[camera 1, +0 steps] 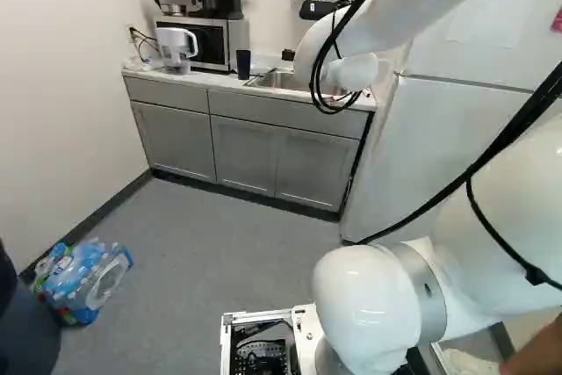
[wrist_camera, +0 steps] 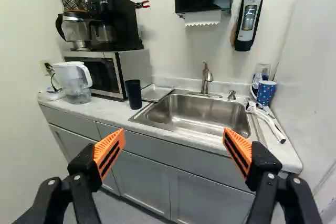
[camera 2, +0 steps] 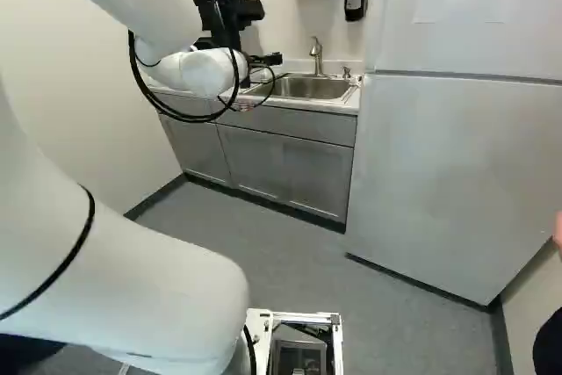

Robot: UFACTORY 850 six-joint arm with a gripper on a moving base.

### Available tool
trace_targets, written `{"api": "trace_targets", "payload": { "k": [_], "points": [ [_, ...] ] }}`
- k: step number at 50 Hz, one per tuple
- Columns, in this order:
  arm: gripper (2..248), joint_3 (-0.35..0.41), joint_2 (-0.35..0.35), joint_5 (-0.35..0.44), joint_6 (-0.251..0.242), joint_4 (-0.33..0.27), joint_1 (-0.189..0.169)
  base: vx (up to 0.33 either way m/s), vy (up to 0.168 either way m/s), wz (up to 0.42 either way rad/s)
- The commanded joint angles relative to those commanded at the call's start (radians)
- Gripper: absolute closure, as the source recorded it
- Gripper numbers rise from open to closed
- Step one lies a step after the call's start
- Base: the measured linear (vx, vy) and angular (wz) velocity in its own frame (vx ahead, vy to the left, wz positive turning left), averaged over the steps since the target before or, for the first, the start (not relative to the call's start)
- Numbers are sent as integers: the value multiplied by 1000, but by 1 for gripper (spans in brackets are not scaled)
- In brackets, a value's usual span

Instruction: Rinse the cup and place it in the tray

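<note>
Toward the worktop's (wrist_camera: 107, 110) front edge, a dark cup (wrist_camera: 133, 94) stands beside the tray (wrist_camera: 156, 93); the jaws (camera 2: 262, 60) are spread wide.

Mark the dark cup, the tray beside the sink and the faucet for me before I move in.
dark cup (wrist_camera: 134, 95), wrist view, middle of its side
tray (wrist_camera: 156, 92), wrist view, bare part of its bottom
faucet (wrist_camera: 206, 84), wrist view, lower part of its body

Plain black cup (wrist_camera: 133, 94), blue cup (wrist_camera: 266, 93) with multicoloured spots.
</note>
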Motion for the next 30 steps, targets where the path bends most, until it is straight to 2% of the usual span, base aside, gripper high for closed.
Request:
{"api": "trace_targets", "payload": {
  "k": [30],
  "points": [
    [3, -62, 1, -43, 0, 0, 0, 0, 0, 0]
  ]
}}
